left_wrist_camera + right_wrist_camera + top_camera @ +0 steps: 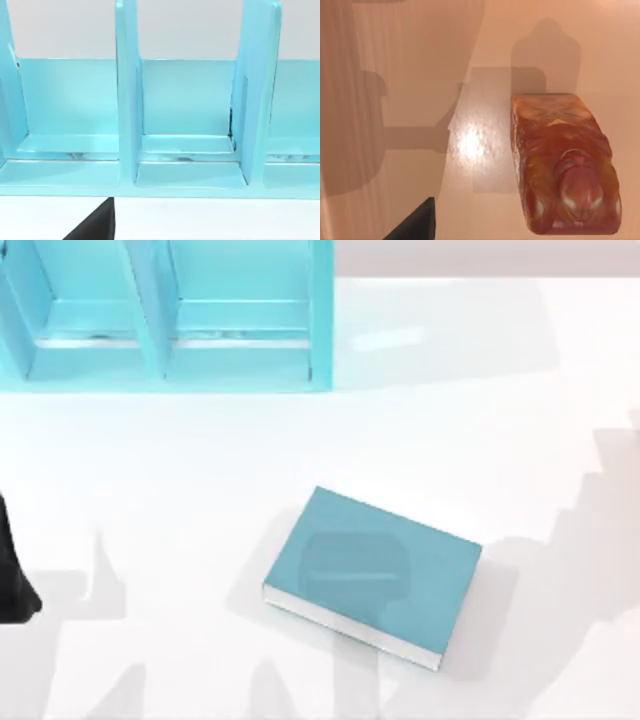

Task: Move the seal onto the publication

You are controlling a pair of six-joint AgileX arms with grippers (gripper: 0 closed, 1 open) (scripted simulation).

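The book (pixel 372 575) lies flat on the white surface (pixel 160 490) just below the middle of the top view, turned so its white page edge runs along its lower side from lower left to lower right; bare surface lies on every side of it, widest toward the left and upper right. The light-blue shelf (pixel 160 320) fills the upper left of the top view, its front edge well apart from the book. The left arm (pixel 15 570) shows as a dark shape at the left edge; its wrist view faces the shelf bays (pixel 185 110); whether its pincer is open I cannot tell. In the right wrist view the seal (pixel 562 165) stands on the surface close below the camera; the right pincer's opening cannot be told.
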